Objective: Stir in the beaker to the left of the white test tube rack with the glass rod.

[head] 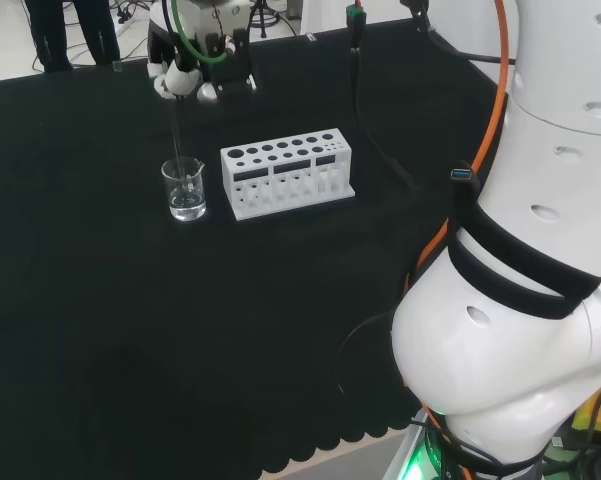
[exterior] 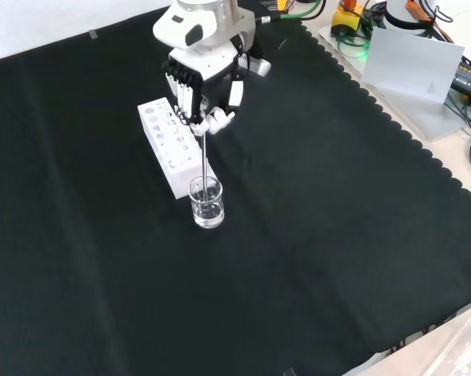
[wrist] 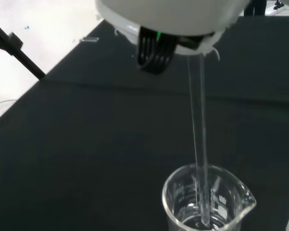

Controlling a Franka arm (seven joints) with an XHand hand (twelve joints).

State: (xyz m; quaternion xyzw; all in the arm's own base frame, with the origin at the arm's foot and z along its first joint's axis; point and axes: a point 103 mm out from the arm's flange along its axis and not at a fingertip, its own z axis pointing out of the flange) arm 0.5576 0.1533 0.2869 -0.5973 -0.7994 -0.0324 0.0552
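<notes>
A small clear beaker (head: 184,190) with a little clear liquid stands on the black cloth, left of the white test tube rack (head: 286,172) in the head view. In the front view the beaker (exterior: 207,202) sits just below the rack (exterior: 169,142). The hand (exterior: 197,86) hovers above the beaker, its fingers curled on the upper end of a thin glass rod (exterior: 204,160). The rod (wrist: 199,144) hangs almost straight down, and its lower end dips inside the beaker (wrist: 207,202). In the head view the hand (head: 185,78) is behind the beaker, with the rod (head: 177,135) below it.
The rack has several open holes and stands close to the beaker. Black cables (head: 365,110) run over the cloth to the right of the rack in the head view. The cloth's scalloped edge (exterior: 392,125) and boxes lie at the front view's right.
</notes>
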